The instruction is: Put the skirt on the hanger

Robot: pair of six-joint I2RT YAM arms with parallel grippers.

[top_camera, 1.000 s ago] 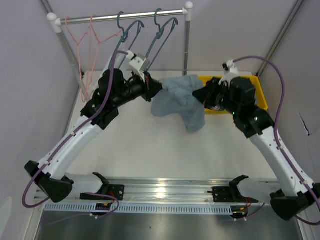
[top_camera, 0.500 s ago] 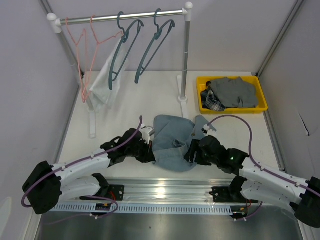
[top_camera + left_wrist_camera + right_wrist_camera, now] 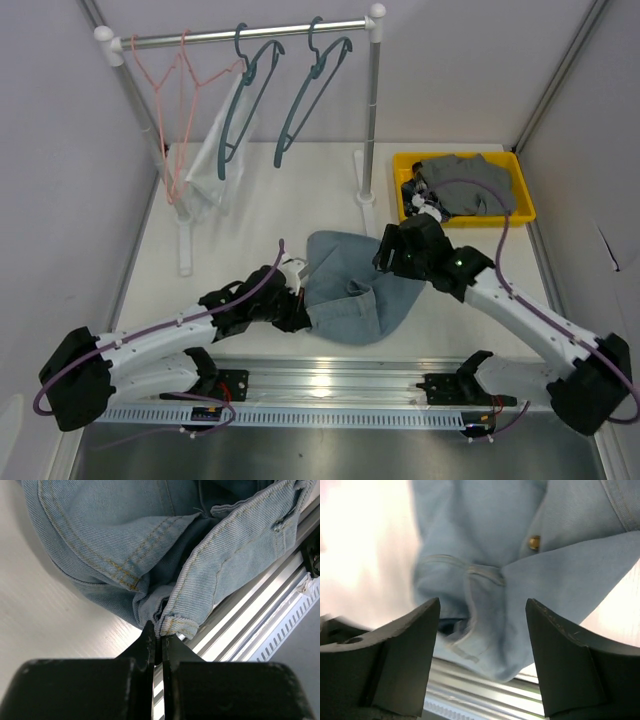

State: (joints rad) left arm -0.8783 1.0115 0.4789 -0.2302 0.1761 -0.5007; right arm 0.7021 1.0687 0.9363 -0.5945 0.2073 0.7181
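The left gripper is pinching shut on a folded, stitched corner of the skirt, its jaws meeting with only the cloth edge between them. The right gripper is hanging wide open just above the skirt, gripping nothing. From above, the left gripper is sitting at the left edge of the skirt, and the right gripper is hovering over its far right side. The skirt is lying crumpled on the table, near the front edge and well apart from the rail.

By my reading, the task is standing at an early stage. The skirt is out on the table and held at one corner, but no hanger is being handled, so lifting, spreading and hanging are all remaining. Two teal hangers are dangling bare from the rail.

The skirt is looking like pale blue denim, with a thick diagonal weave, tan double stitching, rolled hems and a small brass button. The hangers are showing thin, smooth, curved frames.
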